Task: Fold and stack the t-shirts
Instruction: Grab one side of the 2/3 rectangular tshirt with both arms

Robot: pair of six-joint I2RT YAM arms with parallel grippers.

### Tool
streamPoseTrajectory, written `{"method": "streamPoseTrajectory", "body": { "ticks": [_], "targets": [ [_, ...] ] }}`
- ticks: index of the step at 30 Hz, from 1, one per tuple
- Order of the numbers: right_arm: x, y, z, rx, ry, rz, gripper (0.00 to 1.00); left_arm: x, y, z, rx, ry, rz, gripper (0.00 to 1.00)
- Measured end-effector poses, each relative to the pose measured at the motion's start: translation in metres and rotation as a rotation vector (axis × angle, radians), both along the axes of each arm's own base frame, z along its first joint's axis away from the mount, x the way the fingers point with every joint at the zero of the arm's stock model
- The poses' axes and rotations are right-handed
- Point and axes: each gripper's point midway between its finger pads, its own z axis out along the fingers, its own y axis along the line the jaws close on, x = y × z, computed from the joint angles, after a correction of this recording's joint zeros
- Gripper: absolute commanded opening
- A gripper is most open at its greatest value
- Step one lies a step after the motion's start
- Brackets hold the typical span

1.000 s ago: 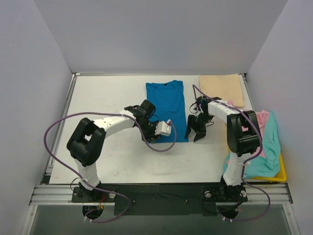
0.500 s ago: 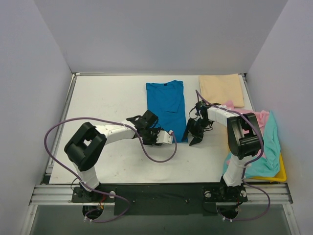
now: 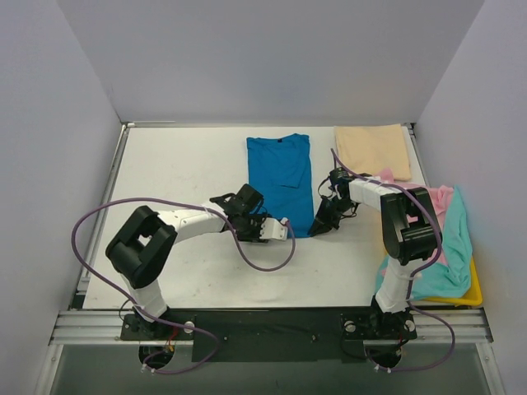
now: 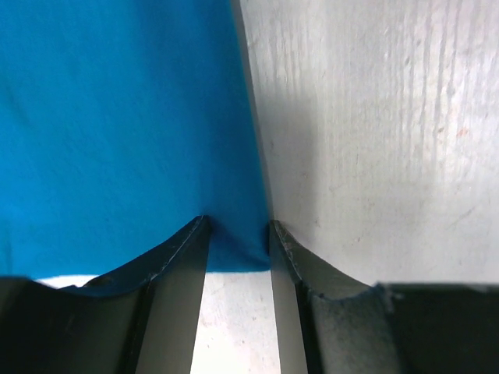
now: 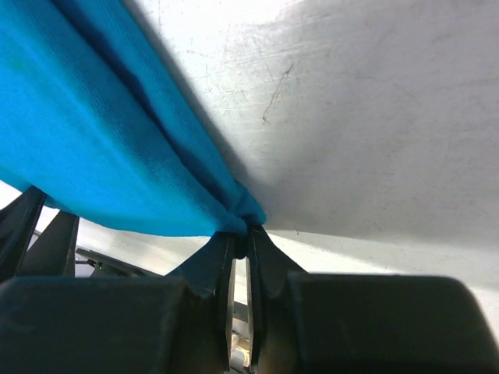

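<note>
Both arms reach low across the desk [image 3: 181, 173] to the near hem of the blue t-shirt [image 3: 280, 173], which lies flat at centre, collar far. The right hand [image 5: 242, 234] is clamped tight on its near-right corner, bunching the cloth. The left hand [image 4: 238, 234] stands partly open, fingers astride the near-left corner, gripping nothing. A folded beige t-shirt [image 3: 375, 150] lies far right. The pink t-shirt [image 3: 445, 197] and teal t-shirt [image 3: 449, 247] drape over the yellow tray [image 3: 473, 292] at the right edge.
</note>
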Motion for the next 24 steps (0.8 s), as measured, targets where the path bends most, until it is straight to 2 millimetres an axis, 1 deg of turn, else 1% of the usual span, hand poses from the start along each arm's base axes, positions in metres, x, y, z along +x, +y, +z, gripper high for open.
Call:
{"method": "streamPoseTrajectory", "body": {
  "ticks": [6,11,12,13,14,15,16,21,24],
  "targets": [
    [0.002,0.000,0.000,0.008,-0.011,0.005,0.00,0.009,0.020,-0.001,0.020,0.013,0.038,0.47],
    [0.002,0.000,0.000,0.009,-0.015,0.015,0.00,0.009,0.019,-0.001,0.016,0.012,0.027,0.46],
    [0.002,0.000,0.000,0.009,-0.015,0.015,0.00,0.008,0.018,-0.001,0.014,0.008,0.023,0.43],
    [0.002,0.000,0.000,0.009,-0.015,0.016,0.00,0.008,0.016,-0.001,0.010,0.002,0.018,0.36],
    [0.002,0.000,0.000,0.010,-0.016,0.017,0.00,0.008,0.015,-0.001,0.006,-0.003,0.013,0.20],
    [0.002,0.000,0.000,0.010,-0.016,0.018,0.00,0.007,0.014,-0.002,0.002,-0.006,0.010,0.09],
    [0.002,0.000,0.000,0.010,-0.017,0.019,0.00,0.006,0.013,-0.003,-0.002,-0.008,0.008,0.00],
    [0.002,-0.001,0.001,0.008,-0.027,0.037,0.00,0.006,0.011,-0.002,-0.011,-0.013,0.003,0.00],
    [0.000,-0.004,0.002,-0.016,-0.041,0.070,0.00,0.001,0.013,-0.001,0.004,0.016,0.005,0.00]
  ]
}}
